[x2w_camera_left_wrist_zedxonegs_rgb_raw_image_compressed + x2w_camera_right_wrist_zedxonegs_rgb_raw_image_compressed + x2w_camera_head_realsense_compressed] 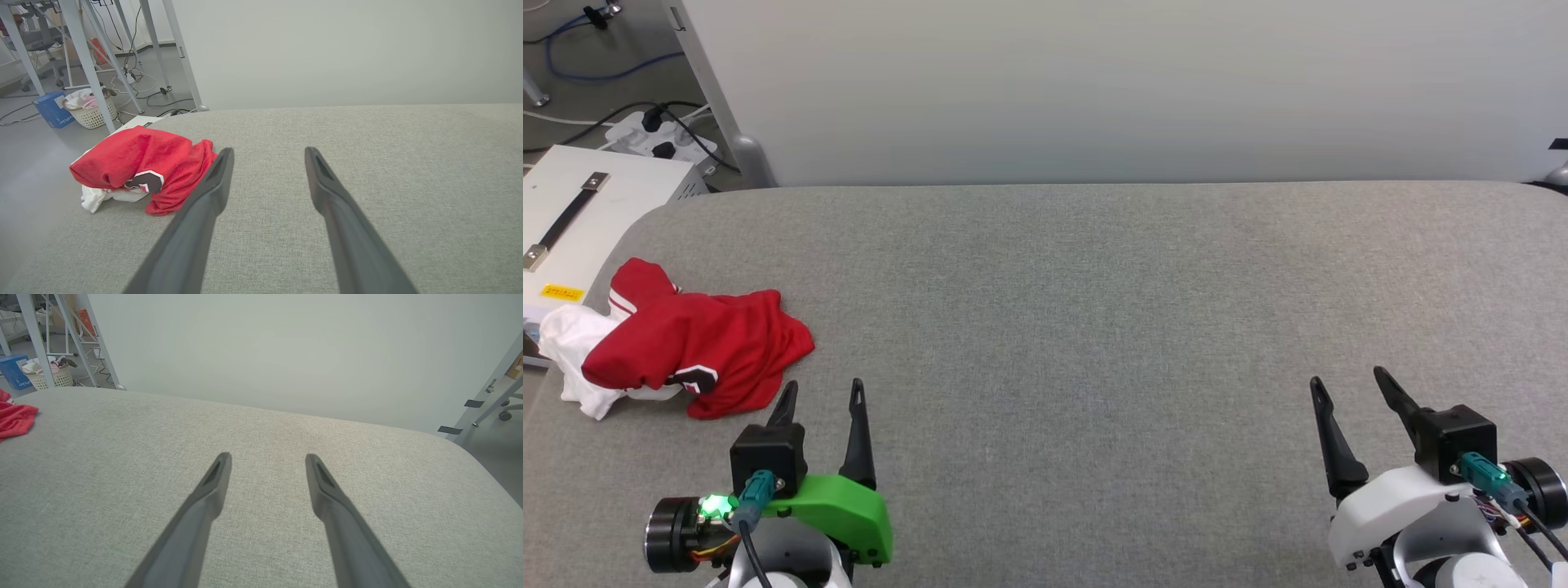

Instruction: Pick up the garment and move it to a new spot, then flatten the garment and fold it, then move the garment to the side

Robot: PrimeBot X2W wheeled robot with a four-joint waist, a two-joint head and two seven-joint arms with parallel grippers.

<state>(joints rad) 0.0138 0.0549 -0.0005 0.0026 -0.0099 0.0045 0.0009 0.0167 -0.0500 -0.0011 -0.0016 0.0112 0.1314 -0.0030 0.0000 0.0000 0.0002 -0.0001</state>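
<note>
The red jersey T-shirt [698,351] lies crumpled at the left edge of the grey fabric-covered desk [1094,310], white sleeve cloth bunched under its left side; a black, white-edged patch on it may be part of a numeral. The left claw [823,388] hovers just near and right of the shirt, fingers apart and empty. The right claw [1346,377] sits at the near right, well apart from the shirt, likewise spread and empty.
</note>
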